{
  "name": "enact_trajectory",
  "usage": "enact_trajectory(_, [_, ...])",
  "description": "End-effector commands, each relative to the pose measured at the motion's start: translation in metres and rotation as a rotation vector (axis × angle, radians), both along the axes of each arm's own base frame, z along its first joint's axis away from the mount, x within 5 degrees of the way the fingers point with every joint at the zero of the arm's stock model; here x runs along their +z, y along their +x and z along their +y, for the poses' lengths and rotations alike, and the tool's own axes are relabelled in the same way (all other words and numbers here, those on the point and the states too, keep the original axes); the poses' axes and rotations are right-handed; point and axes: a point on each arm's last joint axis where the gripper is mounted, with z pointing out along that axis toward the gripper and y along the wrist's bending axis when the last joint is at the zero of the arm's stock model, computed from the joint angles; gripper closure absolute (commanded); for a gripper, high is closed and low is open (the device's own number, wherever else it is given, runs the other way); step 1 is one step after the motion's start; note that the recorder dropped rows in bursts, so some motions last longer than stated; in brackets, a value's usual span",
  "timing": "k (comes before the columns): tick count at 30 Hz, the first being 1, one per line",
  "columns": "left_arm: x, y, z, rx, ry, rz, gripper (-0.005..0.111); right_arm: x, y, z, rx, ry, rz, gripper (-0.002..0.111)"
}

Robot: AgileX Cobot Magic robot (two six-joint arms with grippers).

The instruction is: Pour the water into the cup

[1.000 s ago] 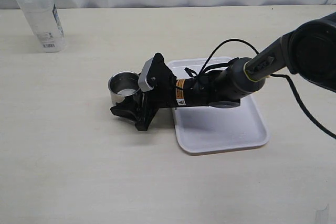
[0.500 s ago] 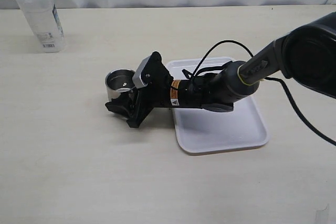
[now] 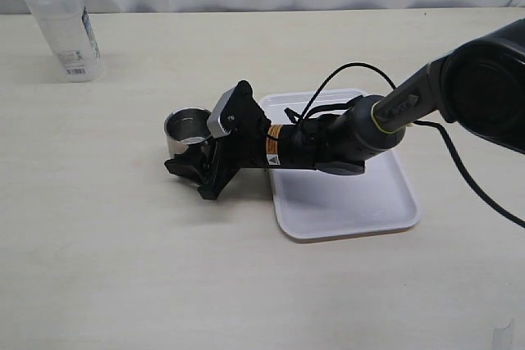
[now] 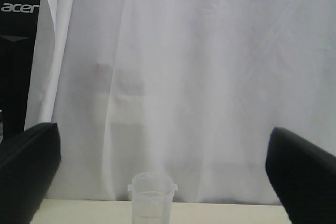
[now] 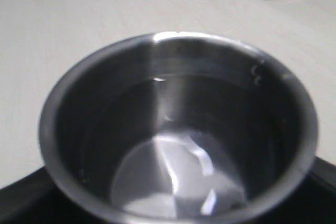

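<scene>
A pale cream table (image 3: 123, 268) carries a white rectangular tray (image 3: 353, 211) right of centre, with a small steel cup (image 3: 185, 130) standing just off the tray's left edge. A translucent labelled plastic container (image 3: 61, 26) stands well apart at the far left

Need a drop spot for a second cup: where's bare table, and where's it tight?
Free: the near strip of the table in front of the tray; the stretch between the plastic container and the cup. The tray's near half is bare. Tight: around the cup, where the right gripper and its arm reach over the tray's far-left corner.
</scene>
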Motion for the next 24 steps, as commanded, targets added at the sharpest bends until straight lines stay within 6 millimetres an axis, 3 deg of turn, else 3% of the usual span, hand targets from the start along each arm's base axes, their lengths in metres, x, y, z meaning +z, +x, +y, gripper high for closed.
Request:
enact_trajectory(1, [-0.001, -0.001, -0.001, -0.002, 0.069, -0.004, 0.002, 0.001, 0.001, 0.0, -0.008, 0.008, -0.002, 0.104])
enact_trajectory(4, [-0.002, 0.0, -0.001, 0.008, 0.164, 0.003, 0.002, 0.001, 0.001, 0.0, -0.008, 0.008, -0.002, 0.104])
enact_trajectory(15, [-0.011, -0.001, 0.002, 0.031, 0.179, 0.107, 0.002, 0.001, 0.001, 0.0, -0.008, 0.008, -0.002, 0.104])
enact_trajectory(24, [-0.048, -0.027, 0.001, 0.027, 0.26, 0.062, 0.002, 0.001, 0.001, 0.0, -0.008, 0.008, -0.002, 0.104])
